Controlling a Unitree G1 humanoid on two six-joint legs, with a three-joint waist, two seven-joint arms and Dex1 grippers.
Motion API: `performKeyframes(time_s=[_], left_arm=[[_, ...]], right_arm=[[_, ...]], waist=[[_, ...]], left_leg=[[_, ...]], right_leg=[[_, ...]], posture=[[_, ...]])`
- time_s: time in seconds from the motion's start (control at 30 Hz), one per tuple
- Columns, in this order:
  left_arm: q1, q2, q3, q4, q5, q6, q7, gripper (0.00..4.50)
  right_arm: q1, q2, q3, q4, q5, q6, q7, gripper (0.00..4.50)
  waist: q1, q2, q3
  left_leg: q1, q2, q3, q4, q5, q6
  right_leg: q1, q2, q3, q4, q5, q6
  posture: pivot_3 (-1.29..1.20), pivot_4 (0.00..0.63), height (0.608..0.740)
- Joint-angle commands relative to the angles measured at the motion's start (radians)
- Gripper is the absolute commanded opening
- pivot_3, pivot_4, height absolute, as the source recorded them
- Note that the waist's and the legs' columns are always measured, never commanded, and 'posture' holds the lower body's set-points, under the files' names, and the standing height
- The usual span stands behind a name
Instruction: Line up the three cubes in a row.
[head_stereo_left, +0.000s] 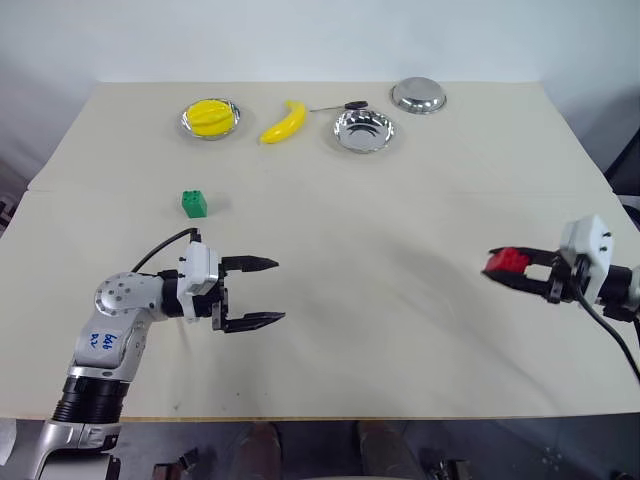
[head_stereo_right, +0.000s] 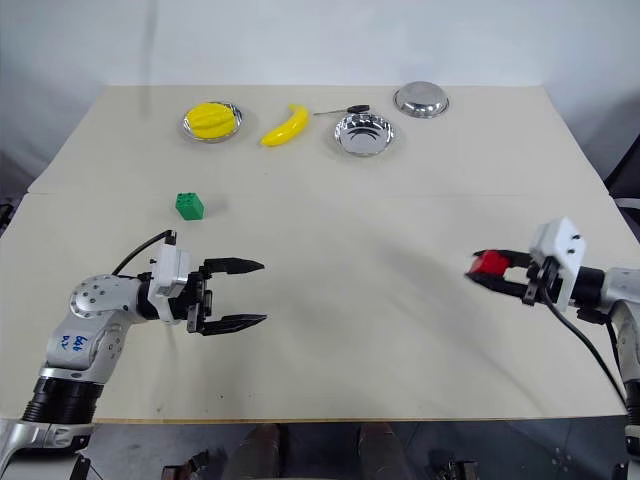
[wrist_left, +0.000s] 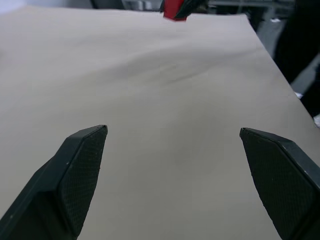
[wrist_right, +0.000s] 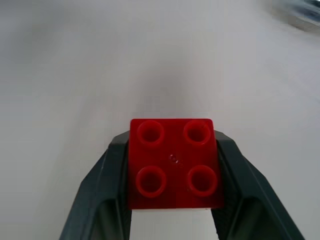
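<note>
My right hand (head_stereo_left: 512, 268) is closed on the red cube (head_stereo_left: 506, 261), its two black fingers pressed against the cube's opposite sides, studs facing up toward the wrist camera, and it hangs above the tabletop (head_stereo_left: 400, 320) at the right side of the scene. The hand points toward the left, across the bare middle of the tabletop. The green cube (head_stereo_left: 194, 204) sits on the tabletop well away to the left and somewhat farther from me than the red one, so the row I judge I must build lies leftward and a little farther out from where I hold the red cube. My left hand (head_stereo_left: 262, 292) rests nearer to the green cube than my right does; it holds nothing, its fingers spread wide and pointing right, just nearer to me and to the right of the green cube. I cannot make out the third, orange-yellow cube with any certainty. Along the far edge lie a yellow banana (head_stereo_left: 283, 122), a dish holding a yellow object (head_stereo_left: 211, 118), and two empty metal bowls (head_stereo_left: 364, 131), all well apart from both cubes. The red cube is square, so it has no long axis to align; I judge the main matter is carrying it left toward the green one.
</note>
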Motion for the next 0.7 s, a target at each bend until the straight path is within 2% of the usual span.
performKeyframes(time_s=[0.03,0.13,0.3,0.43,0.7], left_arm=[[0.003,0.020,0.007,-0.001,-0.004,-0.021,-0.037,4.50],[0.007,0.020,0.011,-0.005,-0.006,-0.016,-0.037,4.50],[0.038,0.022,0.020,-0.046,-0.017,0.011,-0.013,4.50],[0.047,0.028,0.027,-0.060,-0.021,0.025,-0.003,4.50],[0.069,0.048,0.045,-0.100,-0.034,0.051,0.008,4.50]], right_arm=[[-0.005,-0.005,0.096,-0.019,0.058,-0.116,0.153,1.53],[-0.014,-0.020,0.205,-0.015,0.067,-0.167,0.165,1.53],[-0.164,0.044,0.353,0.135,0.020,-0.254,0.165,1.53],[-0.272,0.092,0.401,0.258,-0.038,-0.244,0.165,1.53],[-0.333,0.196,0.413,0.388,-0.097,-0.318,0.165,1.53]], waist=[[-0.001,0.000,0.000],[0.001,0.000,0.000],[-0.008,0.000,0.000],[-0.009,-0.001,0.000],[-0.003,-0.001,0.000]], left_leg=[[0.000,0.000,0.000,0.000,0.000,0.000],[-0.001,0.000,-0.001,0.000,0.000,0.000],[0.000,0.000,0.000,0.001,0.000,0.000],[0.000,0.000,-0.001,0.001,0.000,0.000],[-0.001,0.000,-0.001,0.001,0.000,-0.001]], right_leg=[[0.000,0.000,0.000,0.000,0.000,0.000],[0.000,0.000,0.000,0.000,0.000,0.000],[-0.001,-0.001,0.000,0.001,0.000,0.000],[-0.002,-0.001,0.000,0.002,0.000,0.000],[-0.003,-0.002,-0.001,0.002,0.000,0.000]], posture=[[0.00,0.150,0.740],[0.00,0.150,0.740],[0.00,0.150,0.740],[0.00,0.150,0.740],[0.00,0.150,0.740]])
